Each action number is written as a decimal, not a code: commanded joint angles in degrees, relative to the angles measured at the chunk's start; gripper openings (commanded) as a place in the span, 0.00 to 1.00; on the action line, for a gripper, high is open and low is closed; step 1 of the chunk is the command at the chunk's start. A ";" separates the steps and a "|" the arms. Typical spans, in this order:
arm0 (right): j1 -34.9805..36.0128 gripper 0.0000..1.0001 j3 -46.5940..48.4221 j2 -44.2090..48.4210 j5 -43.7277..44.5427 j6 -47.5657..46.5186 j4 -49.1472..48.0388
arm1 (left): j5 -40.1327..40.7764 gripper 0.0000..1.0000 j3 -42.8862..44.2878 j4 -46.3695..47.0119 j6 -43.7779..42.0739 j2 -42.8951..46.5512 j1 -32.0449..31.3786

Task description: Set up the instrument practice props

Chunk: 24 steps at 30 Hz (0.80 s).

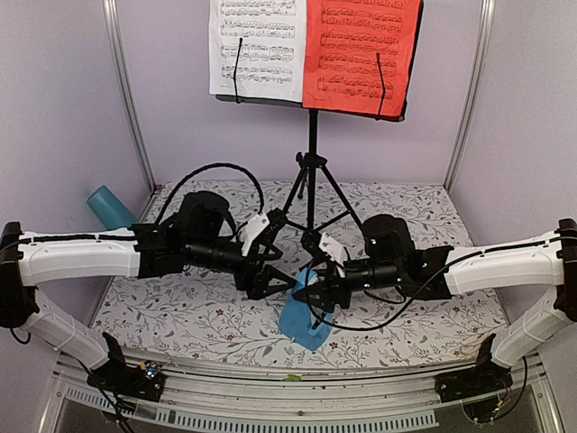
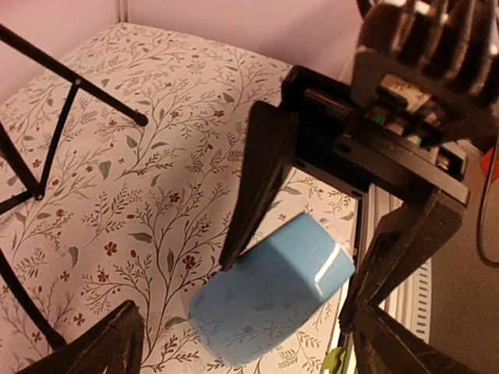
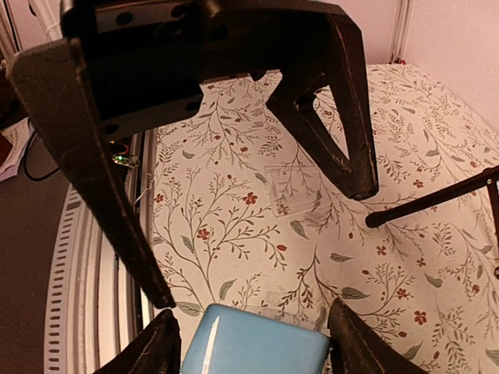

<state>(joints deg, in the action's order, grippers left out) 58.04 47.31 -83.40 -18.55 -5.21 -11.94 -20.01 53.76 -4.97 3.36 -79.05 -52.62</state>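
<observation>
The black tripod music stand [image 1: 312, 144] stands at the back centre, with the white sheet [image 1: 257, 45] on the left of its desk and the red sheet [image 1: 361, 50] on the right. The blue pyramid metronome [image 1: 305, 323] is at the front centre, tilted. My right gripper [image 1: 309, 290] is open around the metronome [image 3: 257, 351], one finger on each side [image 2: 273, 296]. My left gripper [image 1: 273, 263] is open and empty, just left of and above it, its fingers [image 2: 101, 343] spread wide.
A teal cylinder cup [image 1: 110, 207] lies at the far left by the wall. Tripod legs [image 2: 78, 82] [image 3: 437, 199] reach over the floral cloth behind both grippers. The table's front rail [image 1: 297, 406] runs just before the metronome.
</observation>
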 commanded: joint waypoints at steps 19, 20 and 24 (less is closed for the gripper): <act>-2.16 0.90 -10.99 15.01 5.24 7.17 -1.02 | -15.71 0.93 -1.42 10.48 -24.93 -3.71 1.61; -2.16 0.89 -12.05 15.96 5.53 8.42 -1.46 | -16.04 0.93 -1.30 10.57 -25.52 -4.14 1.64; -2.16 0.89 -15.05 18.87 6.32 11.46 -2.30 | -16.93 0.93 -0.32 10.69 -27.62 -5.95 1.60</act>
<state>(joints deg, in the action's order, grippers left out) 56.07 34.70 -67.53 -13.98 1.21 -11.88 -34.59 51.24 4.89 -20.08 -83.40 -51.72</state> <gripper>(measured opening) 0.893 0.930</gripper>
